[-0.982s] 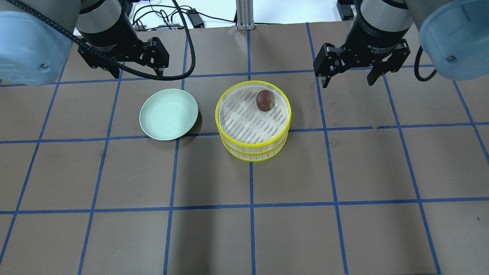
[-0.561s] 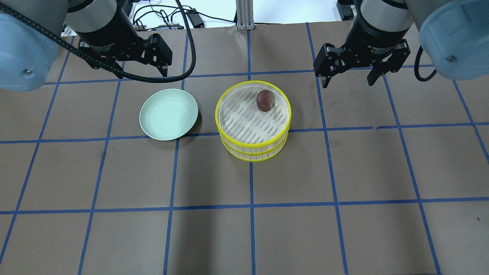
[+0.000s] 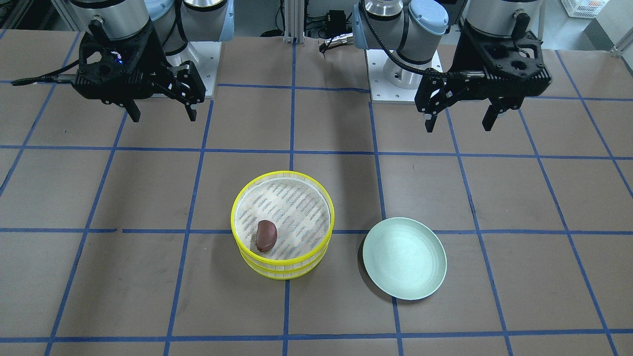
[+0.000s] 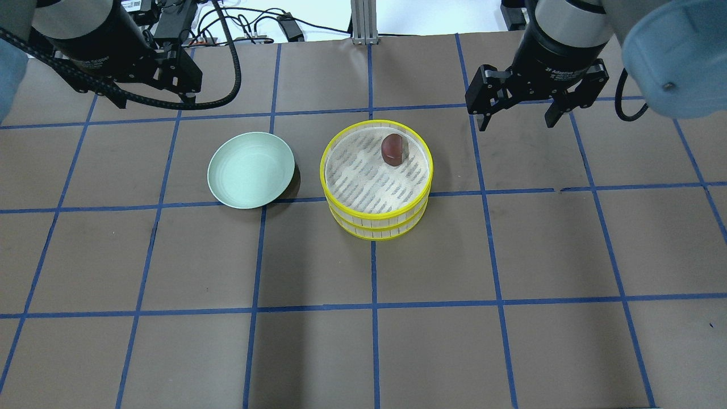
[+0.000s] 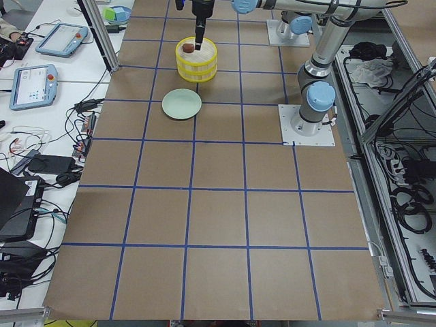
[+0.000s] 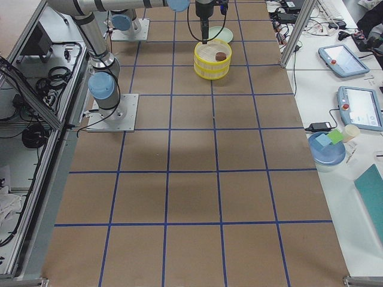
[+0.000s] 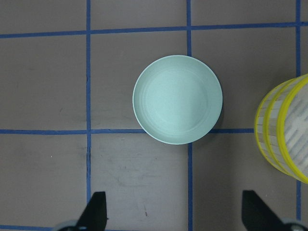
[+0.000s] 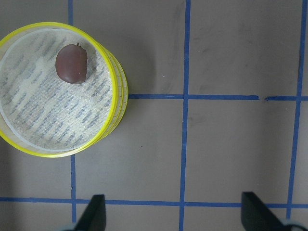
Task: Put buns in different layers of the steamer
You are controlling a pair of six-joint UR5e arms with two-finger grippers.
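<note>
The two-tier steamer [image 4: 375,222] stands stacked at mid-table, yellow rims one on the other. A dark brown bun [image 4: 393,149] lies on the top tier's woven floor, near its far right edge; it also shows in the front view [image 3: 266,235] and the right wrist view [image 8: 71,64]. The cream-white bun is hidden or out of view. My left gripper [image 4: 153,102] hangs open and empty behind and left of the pale green plate [image 4: 251,169]. My right gripper [image 4: 515,122] hangs open and empty behind and right of the steamer.
The plate is empty and sits just left of the steamer; it also shows in the left wrist view [image 7: 177,99]. Brown table paper with blue tape grid lines. Cables and a metal post lie along the far edge.
My left arm has moved left and a little back, away from the plate. The right arm, steamer, bun and plate have not moved.
</note>
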